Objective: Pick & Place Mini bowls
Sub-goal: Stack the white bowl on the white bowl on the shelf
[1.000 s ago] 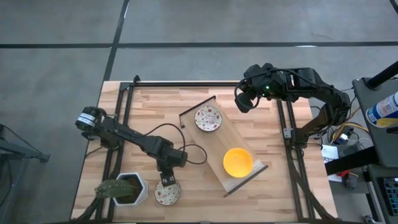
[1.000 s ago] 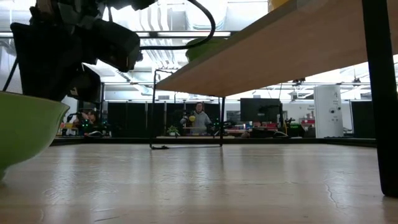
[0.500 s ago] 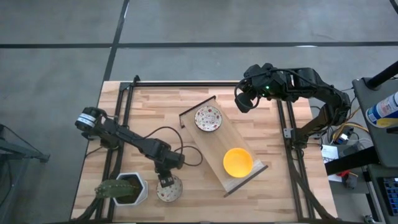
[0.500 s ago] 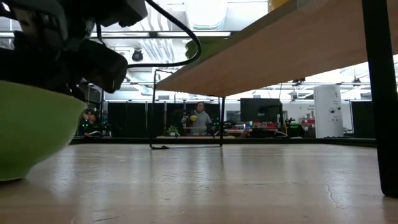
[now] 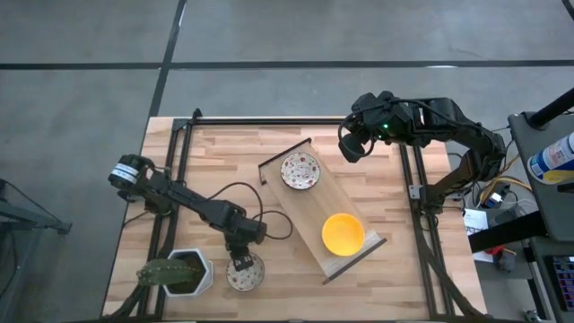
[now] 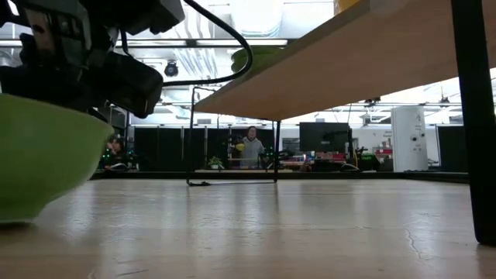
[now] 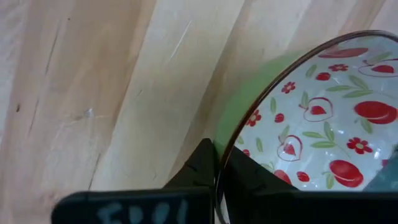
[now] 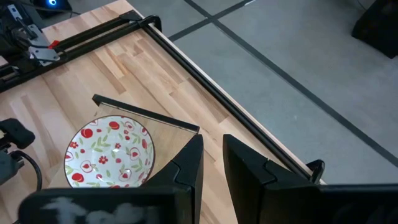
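Observation:
A mini bowl (image 5: 246, 274), white with red flowers inside and green outside, sits near the table's near edge beside the plant pot. My left gripper (image 5: 239, 263) is above it, shut on its rim. In the low view this bowl (image 6: 31, 167) fills the left side under the gripper. A second patterned bowl (image 5: 300, 170) and a yellow bowl (image 5: 343, 233) rest on a slanted wooden board (image 5: 316, 205). My right gripper (image 5: 350, 146) hangs over the table's far right part, fingers a narrow gap apart, touching nothing. The other bowls are in view. My left gripper pinches the patterned bowl's rim (image 7: 217, 163), with one finger (image 7: 198, 167) outside the green wall and the other finger (image 7: 252, 174) inside on the flowered face. The fingers come from above, pointing down. Whether the bowl's underside (image 6: 19, 217) is clear of the table I cannot tell.
A white hexagonal pot with a green plant (image 5: 182, 272) stands close on the held bowl's left. The raised board shows from below in the low view (image 6: 333, 70). Black frame rails (image 5: 175, 170) run along the table's sides. Bare wood lies between the board and the left rail.
My left gripper, shut on the patterned bowl, has drawn it a little toward the far edge and to the right. In the low view the bowl's rim has risen and the bowl has moved right. The right arm has kept still.

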{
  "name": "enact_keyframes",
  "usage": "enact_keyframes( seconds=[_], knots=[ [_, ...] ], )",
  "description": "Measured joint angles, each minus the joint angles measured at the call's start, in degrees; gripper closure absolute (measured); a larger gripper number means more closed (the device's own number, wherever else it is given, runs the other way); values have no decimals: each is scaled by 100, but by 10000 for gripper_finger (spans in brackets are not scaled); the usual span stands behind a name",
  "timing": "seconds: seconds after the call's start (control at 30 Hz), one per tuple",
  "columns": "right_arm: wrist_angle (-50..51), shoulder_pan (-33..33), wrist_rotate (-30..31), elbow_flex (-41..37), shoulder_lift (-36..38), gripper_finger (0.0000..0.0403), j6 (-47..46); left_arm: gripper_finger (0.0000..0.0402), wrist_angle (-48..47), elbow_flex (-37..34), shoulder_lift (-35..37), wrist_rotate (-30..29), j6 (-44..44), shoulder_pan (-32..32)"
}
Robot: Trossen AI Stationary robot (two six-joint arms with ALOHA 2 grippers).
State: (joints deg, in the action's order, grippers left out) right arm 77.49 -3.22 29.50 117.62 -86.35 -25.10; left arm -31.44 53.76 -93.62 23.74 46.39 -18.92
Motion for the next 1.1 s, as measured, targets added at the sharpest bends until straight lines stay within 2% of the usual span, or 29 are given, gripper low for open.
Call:
enact_keyframes(
  seconds=[0.3,0.53,0.8,1.1],
  knots=[
    [0,-2,2,0,0,346,2,397,-481,2,424,34,-135,15],
    [0,-2,8,0,0,346,22,398,-808,123,1378,-113,157,248],
    [-26,-4,63,0,0,346,114,397,-811,730,2214,-330,1200,1044],
    [-26,-4,63,0,0,346,163,396,-571,1960,2068,-340,1263,2047]
  ],
)
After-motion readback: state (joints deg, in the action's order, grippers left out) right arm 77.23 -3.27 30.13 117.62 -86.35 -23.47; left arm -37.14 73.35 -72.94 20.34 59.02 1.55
